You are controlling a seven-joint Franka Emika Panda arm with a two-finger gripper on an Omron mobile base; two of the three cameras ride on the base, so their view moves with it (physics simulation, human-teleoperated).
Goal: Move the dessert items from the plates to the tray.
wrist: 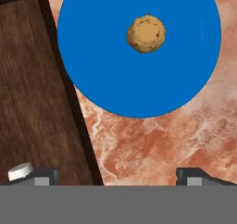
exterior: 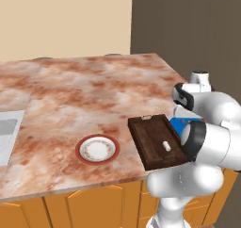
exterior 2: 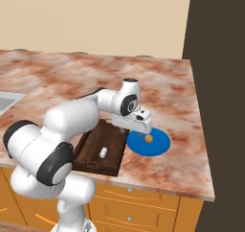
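A: Dessert items?
B: Golden-brown ball (wrist: 146,34), crumbly, upper centre on the blue plate (wrist: 106,75). White cylinder (exterior 2: 103,153) lies in the tray (exterior 2: 91,152).
A: Patterned plate (exterior: 97,149)?
B: Bare, lower centre.
A: Gripper (wrist: 118,176)?
B: Jaws wide apart, holding nothing.

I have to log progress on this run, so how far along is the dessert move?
About halfway. Done: the white marshmallow piece lies in the tray, and the red-rimmed plate is bare. In hand: the gripper hovers open beside the blue plate, holding nothing. Left: the golden-brown ball sits on that plate and has yet to be picked up and placed in the tray.
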